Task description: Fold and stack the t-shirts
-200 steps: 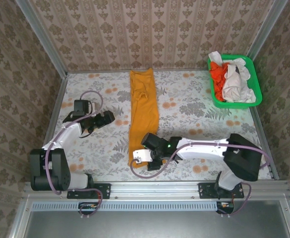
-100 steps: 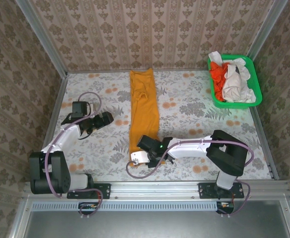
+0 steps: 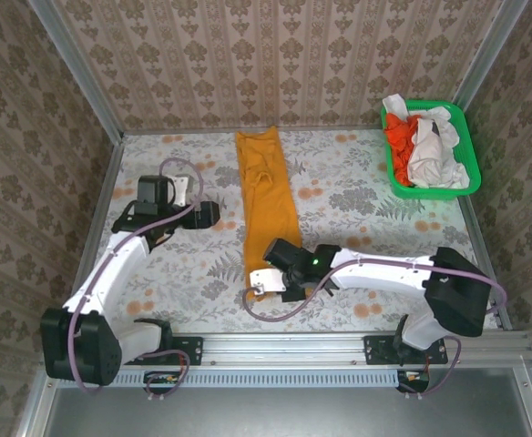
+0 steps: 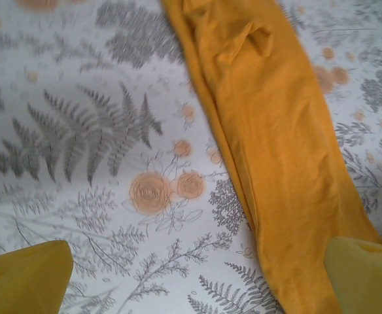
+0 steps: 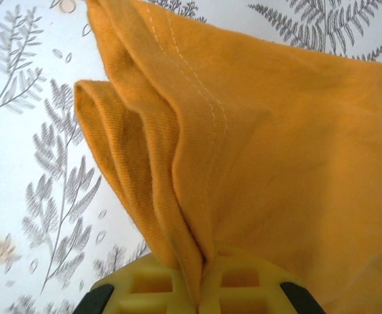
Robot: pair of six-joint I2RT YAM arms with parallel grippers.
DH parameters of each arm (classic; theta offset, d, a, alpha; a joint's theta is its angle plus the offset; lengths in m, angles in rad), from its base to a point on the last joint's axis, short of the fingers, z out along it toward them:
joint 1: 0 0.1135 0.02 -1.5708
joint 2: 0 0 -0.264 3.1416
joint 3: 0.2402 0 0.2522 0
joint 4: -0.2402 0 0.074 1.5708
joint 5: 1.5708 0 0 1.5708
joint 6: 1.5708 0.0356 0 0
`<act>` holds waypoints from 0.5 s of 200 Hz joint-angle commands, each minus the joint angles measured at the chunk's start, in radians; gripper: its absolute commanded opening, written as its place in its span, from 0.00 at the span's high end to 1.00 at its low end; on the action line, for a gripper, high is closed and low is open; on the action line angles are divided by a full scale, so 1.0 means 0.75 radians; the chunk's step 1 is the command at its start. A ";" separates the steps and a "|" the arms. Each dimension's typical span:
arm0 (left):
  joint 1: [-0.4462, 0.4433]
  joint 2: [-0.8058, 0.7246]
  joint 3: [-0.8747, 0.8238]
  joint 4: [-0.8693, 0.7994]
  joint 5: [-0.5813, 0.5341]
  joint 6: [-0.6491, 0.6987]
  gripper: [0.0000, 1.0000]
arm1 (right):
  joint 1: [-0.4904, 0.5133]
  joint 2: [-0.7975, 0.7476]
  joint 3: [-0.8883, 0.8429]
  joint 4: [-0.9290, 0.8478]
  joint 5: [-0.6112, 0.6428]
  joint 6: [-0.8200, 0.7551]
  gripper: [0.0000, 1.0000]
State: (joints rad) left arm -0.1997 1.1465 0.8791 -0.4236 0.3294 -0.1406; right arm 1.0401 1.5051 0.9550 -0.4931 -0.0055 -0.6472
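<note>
- Top external view: the mustard-orange t-shirt (image 3: 268,205) lies on the floral-printed table (image 3: 357,196), folded into a long narrow strip. It runs from the far edge toward the near edge, slightly left of centre.
- The right gripper (image 3: 271,282) sits at the near end of that strip, its arm reaching in from the right. From this height I cannot tell how its jaws stand.
- The left gripper (image 3: 207,214) is just left of the strip, about halfway along it and apart from the cloth.
- A green basket (image 3: 430,190) stands in the far right corner. It holds a red-orange t-shirt (image 3: 399,137) and white t-shirts (image 3: 425,155), bundled and unfolded.
- Left wrist view: the left gripper (image 4: 194,284) is spread wide, one yellow fingertip at each lower corner of the frame. Bare table (image 4: 80,131) and part of the mustard-orange t-shirt show between them and nothing is held.
- The mustard-orange t-shirt (image 4: 276,131) crosses the right half of the frame. The right-hand fingertip overlaps its edge, and I cannot tell whether they touch.
- Right wrist view: the right gripper (image 5: 201,281) is closed on the mustard-orange t-shirt (image 5: 276,131). Several folded layers of the stitched hem are pinched between its yellow pads. The gathered cloth rises from the grip, with the table (image 5: 27,163) showing to the left.
</note>
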 commanded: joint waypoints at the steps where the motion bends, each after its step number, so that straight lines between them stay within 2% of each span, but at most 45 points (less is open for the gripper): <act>1: -0.002 -0.083 0.055 -0.164 0.123 0.366 0.00 | -0.042 -0.082 0.056 -0.195 -0.088 0.007 1.00; 51: -0.004 -0.330 -0.030 -0.301 0.289 0.751 0.00 | -0.213 0.007 0.311 -0.257 -0.089 -0.155 1.00; 100: 0.005 -0.533 -0.206 -0.244 0.317 0.847 0.00 | -0.391 0.277 0.602 -0.278 -0.044 -0.313 1.00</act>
State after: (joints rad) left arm -0.2016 0.7898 0.7776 -0.6029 0.5194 0.4042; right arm 0.7921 1.6226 1.3136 -0.6571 -0.0551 -0.7879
